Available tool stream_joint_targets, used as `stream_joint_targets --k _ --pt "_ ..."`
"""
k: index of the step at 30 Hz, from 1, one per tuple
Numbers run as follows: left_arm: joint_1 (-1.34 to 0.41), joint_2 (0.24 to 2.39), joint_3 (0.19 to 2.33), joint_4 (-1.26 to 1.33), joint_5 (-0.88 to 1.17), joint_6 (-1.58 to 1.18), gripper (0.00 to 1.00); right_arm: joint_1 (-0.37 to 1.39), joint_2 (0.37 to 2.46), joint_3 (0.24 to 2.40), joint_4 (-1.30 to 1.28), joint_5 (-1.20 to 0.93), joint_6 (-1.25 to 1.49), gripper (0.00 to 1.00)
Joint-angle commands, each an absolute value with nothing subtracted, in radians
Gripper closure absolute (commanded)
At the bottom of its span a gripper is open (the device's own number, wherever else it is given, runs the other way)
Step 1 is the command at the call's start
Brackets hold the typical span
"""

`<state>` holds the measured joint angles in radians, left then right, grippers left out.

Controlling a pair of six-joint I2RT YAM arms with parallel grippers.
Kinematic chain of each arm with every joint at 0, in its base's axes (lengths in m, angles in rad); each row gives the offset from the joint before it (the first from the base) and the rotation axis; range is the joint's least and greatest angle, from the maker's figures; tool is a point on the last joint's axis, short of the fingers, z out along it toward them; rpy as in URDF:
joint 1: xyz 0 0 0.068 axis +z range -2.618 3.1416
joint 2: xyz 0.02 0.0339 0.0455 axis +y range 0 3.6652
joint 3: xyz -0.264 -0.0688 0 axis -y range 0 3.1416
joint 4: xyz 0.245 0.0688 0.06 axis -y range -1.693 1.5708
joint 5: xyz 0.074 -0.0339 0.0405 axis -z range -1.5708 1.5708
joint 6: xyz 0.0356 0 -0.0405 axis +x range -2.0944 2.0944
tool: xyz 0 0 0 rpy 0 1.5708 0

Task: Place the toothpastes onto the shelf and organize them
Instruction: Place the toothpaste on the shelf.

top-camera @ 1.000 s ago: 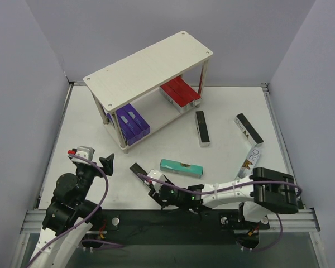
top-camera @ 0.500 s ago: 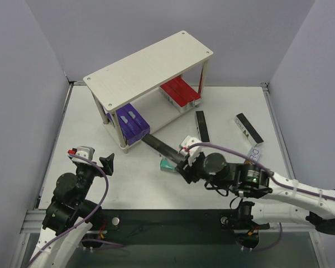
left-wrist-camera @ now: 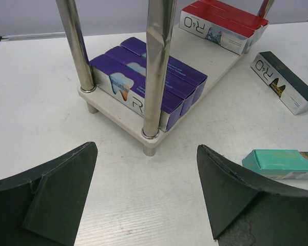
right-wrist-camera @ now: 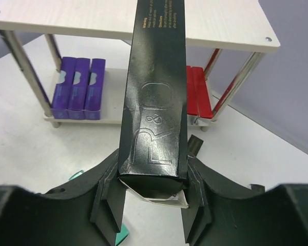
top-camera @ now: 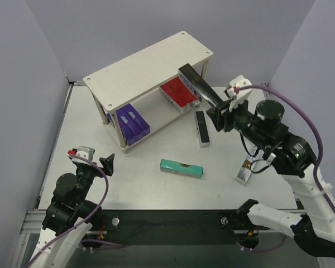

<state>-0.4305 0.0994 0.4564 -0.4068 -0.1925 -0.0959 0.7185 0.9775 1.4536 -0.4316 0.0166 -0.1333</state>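
The left arm sits folded low near its base, its end effector [top-camera: 107, 163] spread wide, nothing between the fingers. The right arm reaches high and forward, its end effector [top-camera: 220, 115] clamped on a black toothpaste carton [top-camera: 198, 84].

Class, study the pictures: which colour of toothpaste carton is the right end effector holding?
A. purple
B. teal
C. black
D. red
C. The right end effector is clamped on the black toothpaste carton, holding it up beside the shelf, while the teal carton lies on the table.
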Motion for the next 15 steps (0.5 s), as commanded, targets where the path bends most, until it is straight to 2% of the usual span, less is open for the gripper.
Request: stream_joint_targets --k 1,6,15 --pt "-0.425 0.106 0.468 -0.371 -0.184 -0.097 0.1 0.55 1.139 1.589 -0.405 -0.246 -0.199 0.83" --pt "-0.425 0.101 0.466 -0.373 -0.193 -0.098 0.1 0.378 1.336 1.779 -0.399 -0.409 -0.201 0.83" --pt "-0.423 0.101 0.468 -0.373 -0.204 -0.101 0.11 0.265 1.642 2.012 -0.284 -0.509 -0.163 0.81"
